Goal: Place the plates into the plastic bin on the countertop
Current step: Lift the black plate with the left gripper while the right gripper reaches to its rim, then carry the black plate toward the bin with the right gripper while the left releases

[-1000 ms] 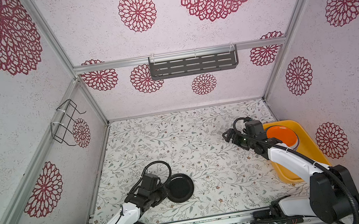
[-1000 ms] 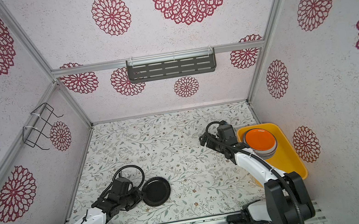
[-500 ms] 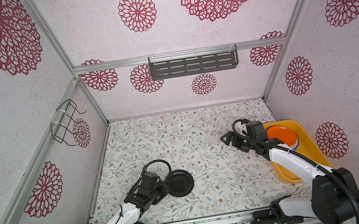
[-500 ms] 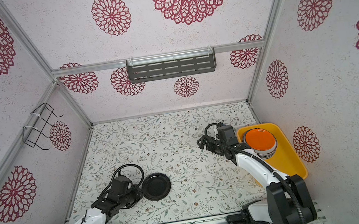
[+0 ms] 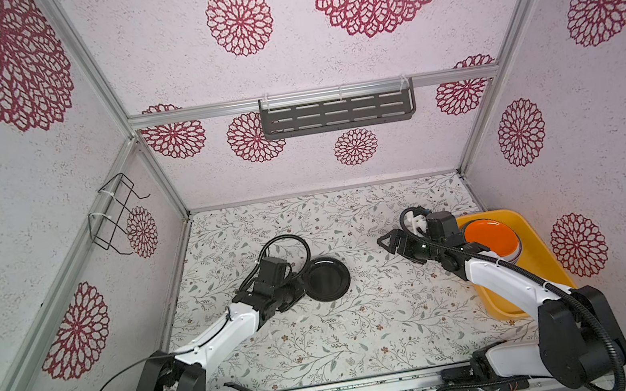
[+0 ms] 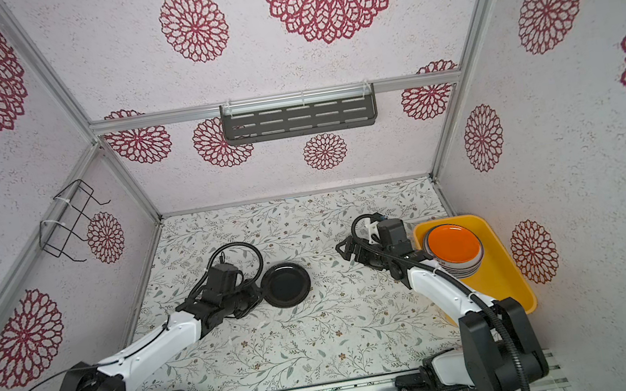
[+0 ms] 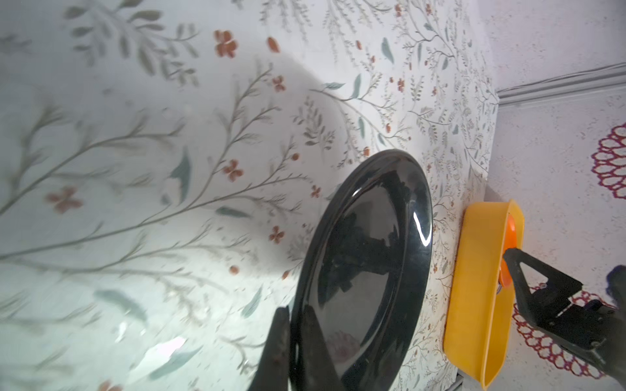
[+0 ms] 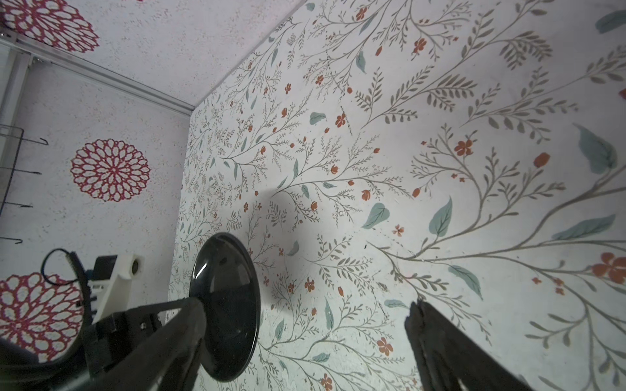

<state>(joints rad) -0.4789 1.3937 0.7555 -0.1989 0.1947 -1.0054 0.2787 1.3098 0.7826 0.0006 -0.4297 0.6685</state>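
Left of the tabletop's [image 5: 324, 337] middle, the left pincer [image 5: 303, 286] is clamped on the rim of the black plate [image 5: 326, 278]. The plate looks tilted, possibly raised off the surface, though that is hard to judge. Farther back on the right, the right pincer [image 5: 389, 245] hangs with jaws spread wide, holding nothing. Along the right edge lies the plastic bin [image 6: 501, 269], with a stack of plates [image 6: 453, 245] in its far end, an orange one on top.
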